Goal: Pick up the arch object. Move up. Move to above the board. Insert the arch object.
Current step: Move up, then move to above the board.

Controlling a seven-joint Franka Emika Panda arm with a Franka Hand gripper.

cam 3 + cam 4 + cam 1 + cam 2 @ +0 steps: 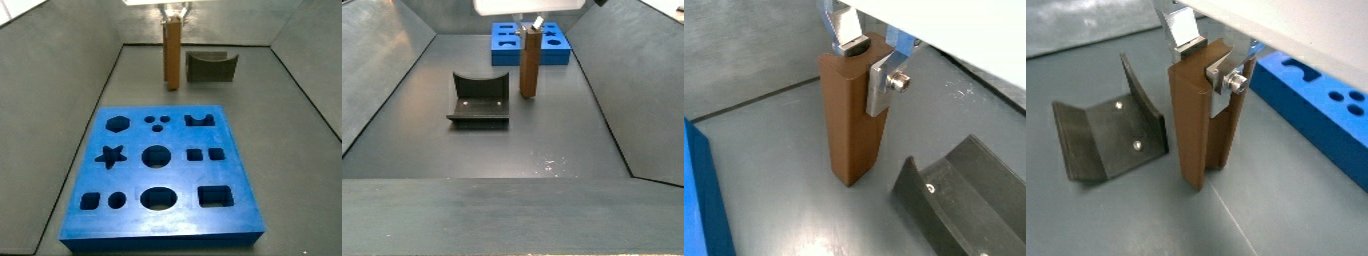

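Note:
The arch object (847, 130) is a tall orange-brown column standing upright on the grey floor, seen in both side views (171, 55) (529, 68). My gripper (866, 72) is at its top end, with one silver finger on each side and the pads against the wood, shut on it. The gripper also shows in the other wrist view (1207, 72). The column's foot looks to rest on the floor. The blue board (160, 160) with shaped cut-outs lies flat a short way from the column, and its edge shows in both wrist views (700, 190) (1313, 105).
The dark U-shaped fixture (210, 67) stands on the floor right beside the column, and it also shows in the other side view (476, 100) and a wrist view (1106, 130). Sloping grey walls (80, 70) enclose the floor.

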